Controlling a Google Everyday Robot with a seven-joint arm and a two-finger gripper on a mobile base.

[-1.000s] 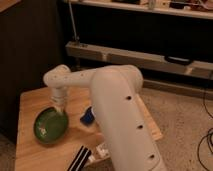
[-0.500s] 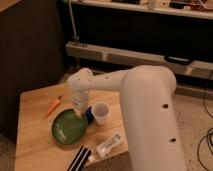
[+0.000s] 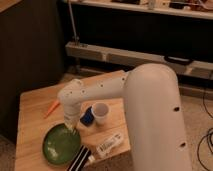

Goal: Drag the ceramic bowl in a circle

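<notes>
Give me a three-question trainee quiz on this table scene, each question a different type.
1. True or false: the pincer is down at the ceramic bowl's rim.
2. Which object lies at the table's left, beyond the arm?
A. an orange carrot-like thing
B. a spoon
C. a book
3. Fill in: the white cup stands beside a ____ coloured object.

Key: 1 true; 2 A; 3 blue.
</notes>
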